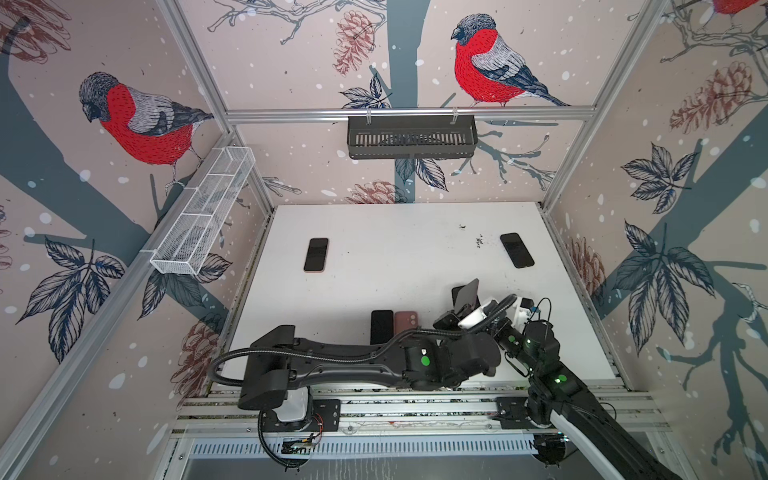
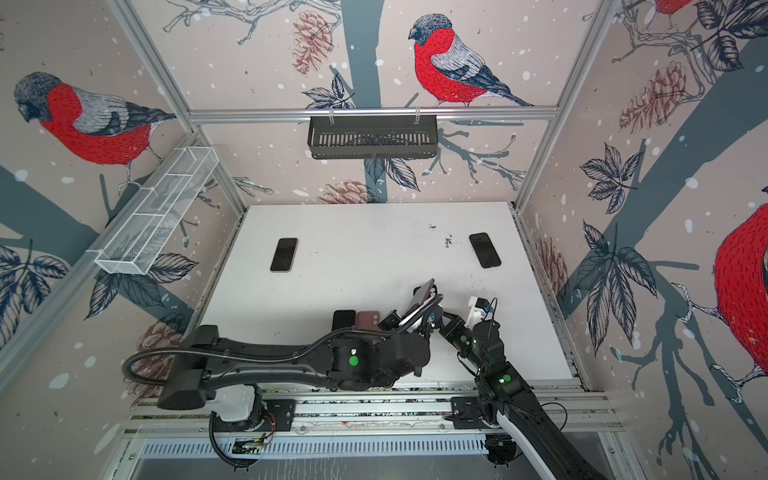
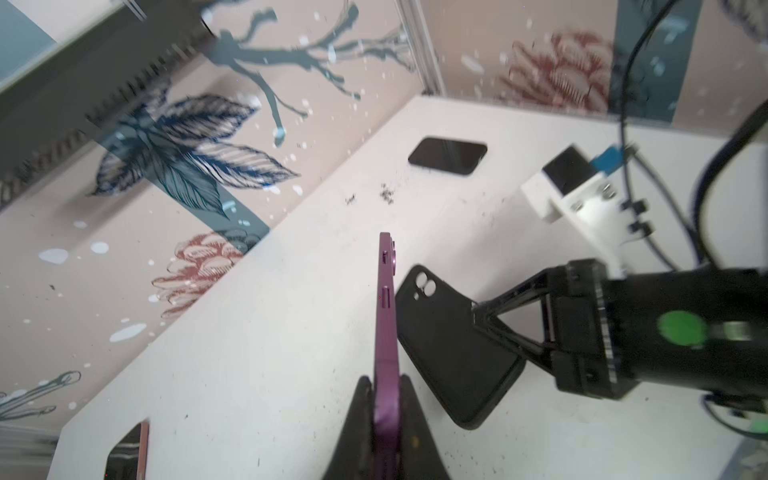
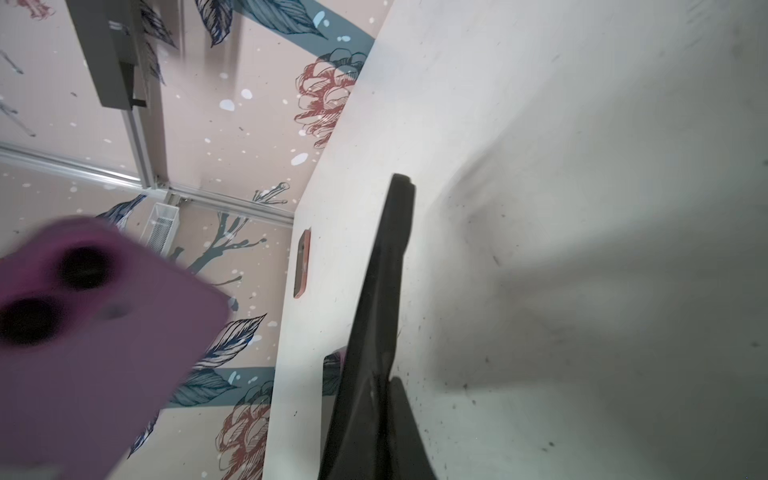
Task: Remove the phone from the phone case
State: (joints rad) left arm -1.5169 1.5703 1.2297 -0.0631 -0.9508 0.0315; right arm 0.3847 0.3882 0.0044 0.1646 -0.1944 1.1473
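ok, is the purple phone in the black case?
No, the left gripper holds the purple phone outside the black case, held by the right gripper.

Purple phone (image 3: 384, 324); black case (image 3: 453, 349); white, dark-speckled table (image 1: 374, 274); pale pink walls (image 1: 291, 70), red-breasted birds (image 1: 484, 62), blue leaves (image 1: 660, 178); black basket (image 1: 411, 137) upper centre; white mesh tray (image 1: 203, 216) at left.

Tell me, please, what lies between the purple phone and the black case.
Nothing: the left wrist view shows only a strip of bare table between the purple phone, in the left gripper, and the black case, in the right gripper.
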